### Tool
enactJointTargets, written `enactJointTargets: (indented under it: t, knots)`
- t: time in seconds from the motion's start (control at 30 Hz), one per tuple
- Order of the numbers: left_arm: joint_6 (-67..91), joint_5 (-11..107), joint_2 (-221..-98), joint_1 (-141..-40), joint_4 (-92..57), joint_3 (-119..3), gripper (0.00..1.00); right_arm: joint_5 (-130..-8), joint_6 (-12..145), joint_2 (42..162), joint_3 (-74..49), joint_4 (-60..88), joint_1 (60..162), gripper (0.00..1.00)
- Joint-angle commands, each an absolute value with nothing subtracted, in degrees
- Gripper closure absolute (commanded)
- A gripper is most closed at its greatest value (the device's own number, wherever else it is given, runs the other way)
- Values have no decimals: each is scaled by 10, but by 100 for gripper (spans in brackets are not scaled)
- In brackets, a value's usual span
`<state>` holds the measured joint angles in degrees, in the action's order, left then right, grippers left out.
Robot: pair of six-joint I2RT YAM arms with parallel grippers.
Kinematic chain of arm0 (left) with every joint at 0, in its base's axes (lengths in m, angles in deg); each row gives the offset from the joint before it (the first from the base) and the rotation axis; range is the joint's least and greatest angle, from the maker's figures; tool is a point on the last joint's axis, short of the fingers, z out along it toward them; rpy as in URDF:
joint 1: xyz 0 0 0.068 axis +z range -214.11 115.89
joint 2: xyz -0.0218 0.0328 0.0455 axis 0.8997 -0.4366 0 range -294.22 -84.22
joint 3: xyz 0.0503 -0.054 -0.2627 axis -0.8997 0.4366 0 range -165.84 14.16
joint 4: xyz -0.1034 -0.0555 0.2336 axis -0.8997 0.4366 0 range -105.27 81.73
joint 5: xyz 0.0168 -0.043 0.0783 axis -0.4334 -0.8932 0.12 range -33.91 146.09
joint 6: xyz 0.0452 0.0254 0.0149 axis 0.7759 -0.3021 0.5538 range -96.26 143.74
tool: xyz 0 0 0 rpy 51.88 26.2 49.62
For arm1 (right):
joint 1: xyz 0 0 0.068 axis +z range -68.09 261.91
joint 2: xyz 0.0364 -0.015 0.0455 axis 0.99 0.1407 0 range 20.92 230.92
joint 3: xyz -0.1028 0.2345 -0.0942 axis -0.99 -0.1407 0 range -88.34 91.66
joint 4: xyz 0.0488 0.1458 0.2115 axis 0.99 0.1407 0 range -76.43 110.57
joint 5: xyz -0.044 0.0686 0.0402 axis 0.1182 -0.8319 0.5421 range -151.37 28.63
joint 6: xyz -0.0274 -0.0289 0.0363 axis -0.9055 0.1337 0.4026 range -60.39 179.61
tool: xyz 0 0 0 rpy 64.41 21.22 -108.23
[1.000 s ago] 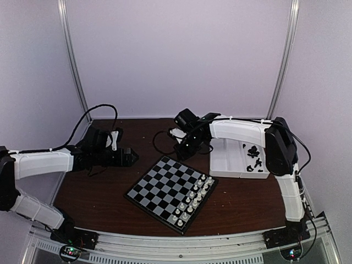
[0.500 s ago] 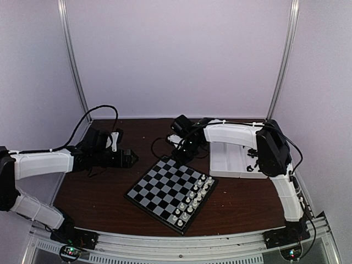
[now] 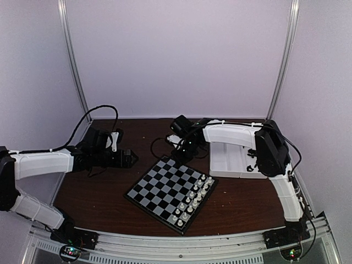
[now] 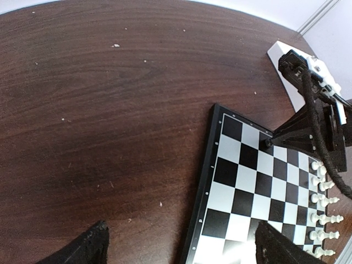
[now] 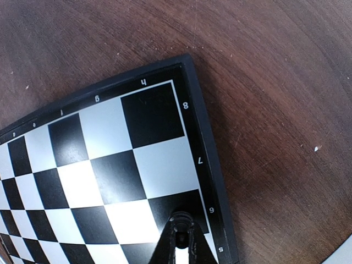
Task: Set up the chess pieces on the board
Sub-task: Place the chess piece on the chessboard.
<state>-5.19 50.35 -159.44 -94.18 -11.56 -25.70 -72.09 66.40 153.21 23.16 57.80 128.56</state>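
Two arms from above: the flat black-and-grey checked chessboard (image 3: 162, 187) sits diamond-wise mid brown wooden table (image 3: 93, 192), tiny white chessmen (image 3: 192, 199) lining its near-right edge, open wood on its left and near sides. Left wrist: left hand (image 4: 181, 250) spread wide above the board's left edge. Right wrist: right hand (image 5: 180, 228) pressed together, tip over a black edge square; can't tell if it pinches anything.

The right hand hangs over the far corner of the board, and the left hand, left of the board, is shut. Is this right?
Not quite: the left hand is open, its fingers wide apart in the left wrist view. The rest holds.
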Motion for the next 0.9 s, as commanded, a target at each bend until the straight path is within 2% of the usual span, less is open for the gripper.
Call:
enactJointTargets:
  t: [0.0, 0.23, 0.53, 0.73, 0.87]
  knots:
    - [-41, 510, -1597, -944, -128, -259, 8, -720, 661, 1548, 250, 578, 1292, 93]
    - [-39, 511, -1598, -943, -127, -260, 8, -721, 662, 1553, 256, 579, 1294, 92]
    - [-38, 510, -1600, -944, -127, -262, 8, -708, 658, 1539, 258, 584, 1294, 74]
    - [-47, 503, -1594, -944, -105, -260, 7, -703, 662, 1499, 245, 572, 1294, 70]
    - [-77, 488, -1578, -944, -69, -244, 8, -699, 665, 1448, 192, 553, 1294, 69]
